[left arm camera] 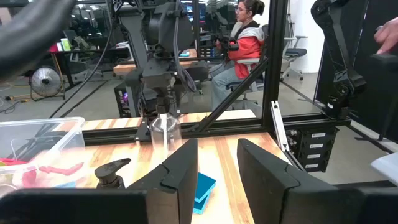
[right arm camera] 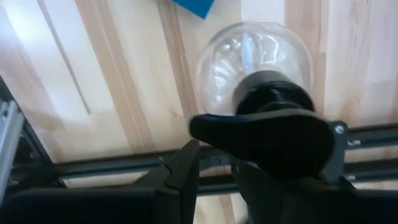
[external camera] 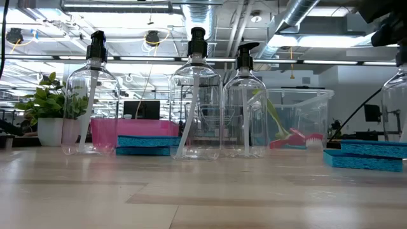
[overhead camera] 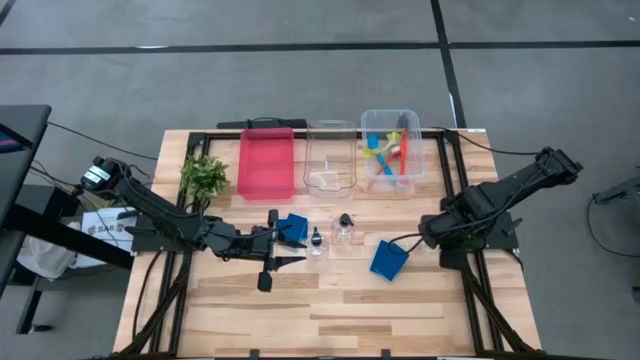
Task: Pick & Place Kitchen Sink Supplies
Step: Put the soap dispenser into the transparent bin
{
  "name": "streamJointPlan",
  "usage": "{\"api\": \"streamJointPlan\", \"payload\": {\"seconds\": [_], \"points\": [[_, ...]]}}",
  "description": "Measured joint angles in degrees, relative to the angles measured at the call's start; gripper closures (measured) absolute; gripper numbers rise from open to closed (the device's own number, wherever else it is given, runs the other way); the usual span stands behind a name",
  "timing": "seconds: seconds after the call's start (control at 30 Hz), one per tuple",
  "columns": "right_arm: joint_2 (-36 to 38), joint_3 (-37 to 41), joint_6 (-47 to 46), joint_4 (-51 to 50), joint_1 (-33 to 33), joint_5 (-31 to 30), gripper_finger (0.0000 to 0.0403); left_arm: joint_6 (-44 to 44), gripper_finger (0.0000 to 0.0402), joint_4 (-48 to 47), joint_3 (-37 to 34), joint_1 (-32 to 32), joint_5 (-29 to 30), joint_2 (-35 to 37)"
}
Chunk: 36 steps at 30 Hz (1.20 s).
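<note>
The right gripper hangs over a bottle at the counter's three o'clock; its fingers, slightly apart, should squeeze the pump top straight.

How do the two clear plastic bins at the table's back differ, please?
The middle clear bin holds no brushes; the right clear bin holds red, blue and yellow-green brushes. The middle one stands beside the red tray; the right one stands apart from it. Both are clear plastic.
</note>
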State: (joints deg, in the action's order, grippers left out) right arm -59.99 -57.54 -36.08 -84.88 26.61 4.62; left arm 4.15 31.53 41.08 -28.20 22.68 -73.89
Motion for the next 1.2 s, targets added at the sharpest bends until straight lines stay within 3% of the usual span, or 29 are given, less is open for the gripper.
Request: {"api": "streamJointPlan", "payload": {"seconds": [0.2,0.4,0.57,0.7,0.97,1.2], "points": [[0.00,0.00,-3.14,1.31,-0.02,-2.75,0.0290,-0.01,0.0286,0.00,0.00,0.01,0.00,0.00],[0.00,0.00,-8.50,0.99,-0.02,-3.52,0.0245,-0.06,0.0286,0.00,0.00,-0.01,0.00,0.00],[0.00,0.00,-18.91,-1.50,-0.02,-3.81,0.0198,-0.10,0.0286,0.01,0.00,-0.01,0.00,0.00],[0.00,0.00,-26.37,-3.33,-0.02,-7.96,0.0173,-0.12,0.0286,0.01,0.00,0.00,0.01,0.00],[0.00,0.00,-27.47,0.05,-0.02,-15.03,0.0175,-0.14,0.0286,0.02,0.00,0.01,0.00,0.00],[0.00,0.00,-28.37,0.92,-0.02,-15.65,0.0196,-0.14,0.0286,0.02,0.00,0.01,0.00,0.00]]}}
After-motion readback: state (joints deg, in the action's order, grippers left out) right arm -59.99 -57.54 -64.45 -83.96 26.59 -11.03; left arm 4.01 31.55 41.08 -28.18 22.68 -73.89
